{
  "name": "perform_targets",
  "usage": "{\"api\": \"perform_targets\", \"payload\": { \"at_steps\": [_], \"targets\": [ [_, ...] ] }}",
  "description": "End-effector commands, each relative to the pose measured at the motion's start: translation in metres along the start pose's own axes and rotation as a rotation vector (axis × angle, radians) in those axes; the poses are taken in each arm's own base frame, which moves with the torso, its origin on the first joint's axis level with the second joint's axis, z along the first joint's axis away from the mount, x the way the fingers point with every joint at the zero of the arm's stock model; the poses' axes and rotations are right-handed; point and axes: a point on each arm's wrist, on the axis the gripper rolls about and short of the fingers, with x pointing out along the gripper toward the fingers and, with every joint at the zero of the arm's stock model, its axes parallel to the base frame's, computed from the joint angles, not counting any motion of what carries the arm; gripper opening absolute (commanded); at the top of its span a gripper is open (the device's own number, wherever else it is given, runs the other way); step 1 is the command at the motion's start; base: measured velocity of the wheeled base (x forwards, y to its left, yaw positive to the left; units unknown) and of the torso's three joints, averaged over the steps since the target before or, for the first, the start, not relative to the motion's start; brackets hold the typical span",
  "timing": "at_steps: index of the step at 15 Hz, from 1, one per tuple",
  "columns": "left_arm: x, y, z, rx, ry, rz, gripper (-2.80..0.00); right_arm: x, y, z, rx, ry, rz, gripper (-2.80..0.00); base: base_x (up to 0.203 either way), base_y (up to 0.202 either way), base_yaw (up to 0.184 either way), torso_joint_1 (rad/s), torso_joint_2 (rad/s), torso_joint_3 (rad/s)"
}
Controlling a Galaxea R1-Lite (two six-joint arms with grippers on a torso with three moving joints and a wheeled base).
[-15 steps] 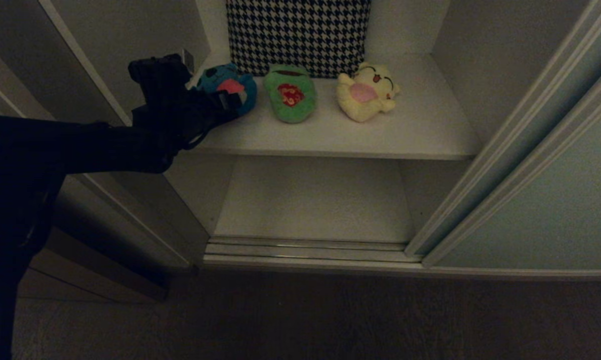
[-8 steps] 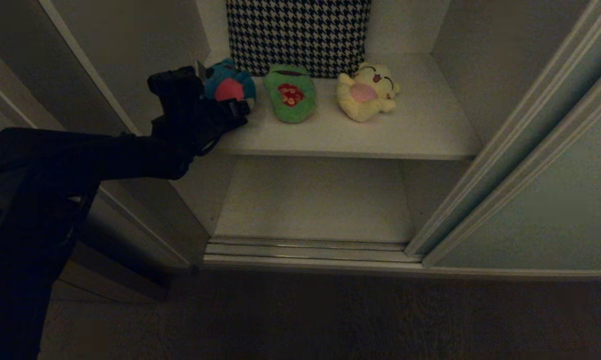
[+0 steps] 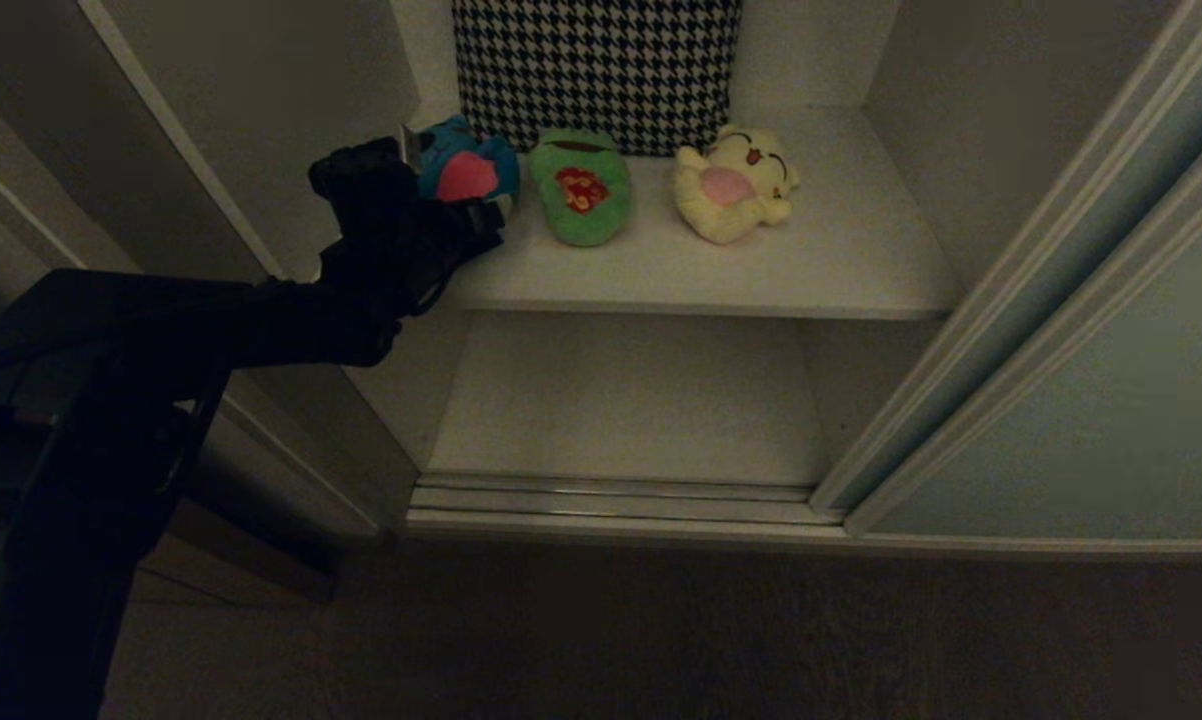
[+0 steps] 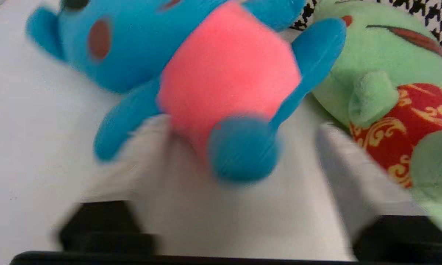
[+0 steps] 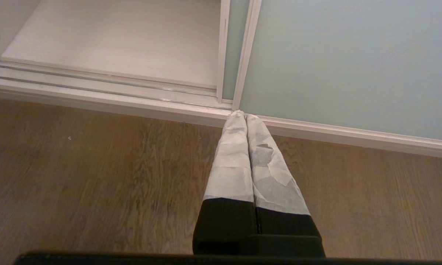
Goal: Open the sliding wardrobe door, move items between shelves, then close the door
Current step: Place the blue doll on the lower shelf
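Three plush items lie in a row on the upper shelf (image 3: 721, 270): a blue toy (image 3: 466, 170) with a pink belly, a green frog (image 3: 581, 190) and a yellow toy (image 3: 731, 185). My left gripper (image 3: 451, 200) reaches in from the left and is open. In the left wrist view its fingers (image 4: 132, 154) stand either side of the blue toy's (image 4: 221, 66) foot, and the frog (image 4: 386, 73) lies just beyond the other finger. The lower shelf (image 3: 631, 400) holds nothing. The sliding wardrobe door (image 3: 1111, 400) stands slid to the right. My right gripper (image 5: 245, 115) is shut and hangs over the floor by the door (image 5: 353, 55).
A black-and-white houndstooth cloth (image 3: 596, 70) stands behind the toys. The wardrobe's left side wall (image 3: 261, 100) is close beside my left arm. Silver floor rails (image 3: 611, 500) run along the opening's front edge, with wooden floor (image 5: 96, 176) before them.
My left arm has pushed right, bringing the open gripper up around the blue toy. The right arm has not moved.
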Motion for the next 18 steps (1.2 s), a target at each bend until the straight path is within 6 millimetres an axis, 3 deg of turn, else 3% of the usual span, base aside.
{"api": "perform_targets", "payload": {
  "at_steps": [1, 10, 18],
  "targets": [
    [0.000, 0.000, 0.000, -0.002, -0.005, -0.001, -2.80, 0.000, 0.000, 0.000, -0.001, -0.002, 0.001, -2.80, 0.000, 0.000, 0.000, 0.000, 0.00, 0.000],
    [0.000, -0.001, 0.002, -0.004, -0.010, -0.006, -2.80, 0.000, 0.000, 0.000, -0.001, -0.001, 0.001, -2.80, 0.000, 0.000, 0.000, 0.000, 0.00, 0.000],
    [-0.026, -0.018, 0.057, -0.014, -0.084, -0.028, -2.80, 0.000, 0.000, 0.000, -0.001, -0.002, 0.001, -2.80, 0.000, 0.000, 0.000, 0.000, 0.00, 0.000]
  ]
}}
